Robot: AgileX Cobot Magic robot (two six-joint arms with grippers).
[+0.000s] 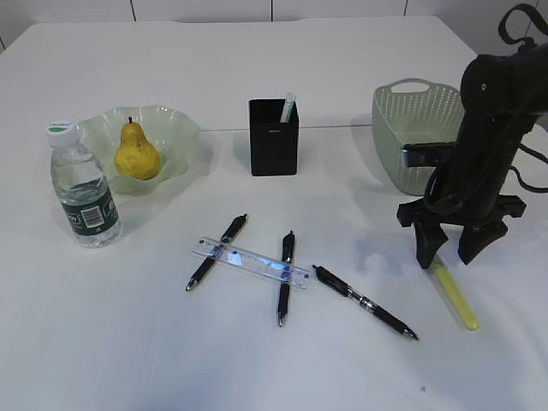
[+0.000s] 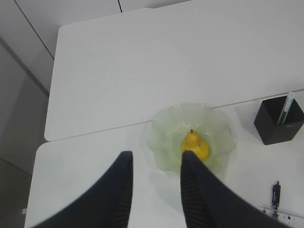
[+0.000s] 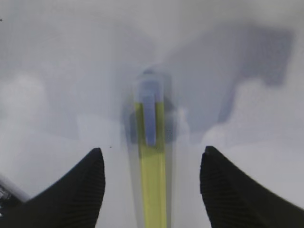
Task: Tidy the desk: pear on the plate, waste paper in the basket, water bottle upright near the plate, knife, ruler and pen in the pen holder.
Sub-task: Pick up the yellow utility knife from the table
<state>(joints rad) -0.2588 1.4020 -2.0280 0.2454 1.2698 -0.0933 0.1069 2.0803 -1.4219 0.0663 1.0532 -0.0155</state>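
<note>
Nearest the desk's (image 1: 257,51) front edge lie three black pens: one (image 1: 364,302) toward the front right, one (image 1: 285,276) in the middle and one (image 1: 217,251) further left. Across the two left pens rests the clear ruler (image 1: 251,260), touching both. Right of them, a yellow-green utility knife lies on the white surface, its upper end between the spread fingers of the right gripper (image 1: 449,254). That gripper stands open astride the knife, its fingertips (image 3: 78,190) apart from the handle on either side; the right wrist view is blurred, but shows a bluish slider on the knife (image 3: 152,156) and a clear gap to each finger.

Behind the right arm, near the desk's right edge, sits the sage green basket (image 1: 411,128). At the middle of the desk, by the seam, stands the black pen holder (image 1: 274,137) with one pale pen (image 1: 288,107) upright inside it. Toward the left edge, the pear (image 1: 137,152) rests stem up on the ruffled green plate (image 1: 175,137). Just in front of the plate stands the water bottle (image 1: 83,188), upright, white cap on.

The left gripper (image 2: 154,190) hangs high up, well short of the plate, partly open, holding nothing.
</note>
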